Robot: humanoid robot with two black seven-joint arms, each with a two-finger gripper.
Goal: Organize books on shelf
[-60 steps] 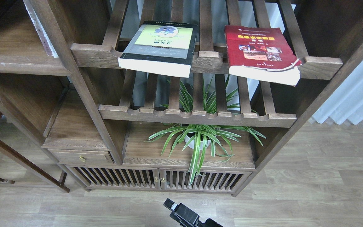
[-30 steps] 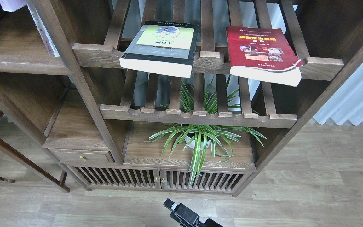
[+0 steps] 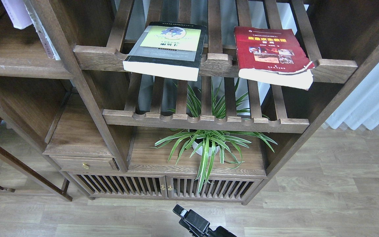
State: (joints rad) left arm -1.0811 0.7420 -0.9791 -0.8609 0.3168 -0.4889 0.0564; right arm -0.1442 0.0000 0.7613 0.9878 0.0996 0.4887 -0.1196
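Note:
The thick black-and-grey book (image 3: 167,49) with a yellow-green panel lies flat on the upper slatted rack, its front overhanging the rail. The worn red book (image 3: 271,54) with photos lies flat on the same rack to the right, also overhanging. A corner of the pale lavender-white book (image 3: 15,13) shows at the top left, above the solid dark brown shelf (image 3: 18,64); what holds it is out of view. My left gripper is not in view. A black end of an arm (image 3: 192,222) shows at the bottom centre over the floor, too dark to tell its fingers apart.
A thin pale strip (image 3: 43,34) leans along the upright post beside the left shelf. A second slatted rack (image 3: 206,123) lies below the books. A potted spider plant (image 3: 207,144) stands on the lower board. Below are a small drawer (image 3: 84,163) and slatted cabinet doors (image 3: 166,187).
The pale lavender-white book came into view at the top left and moved down over the solid shelf. The black arm end at the bottom shifted slightly right. The other two books stayed put.

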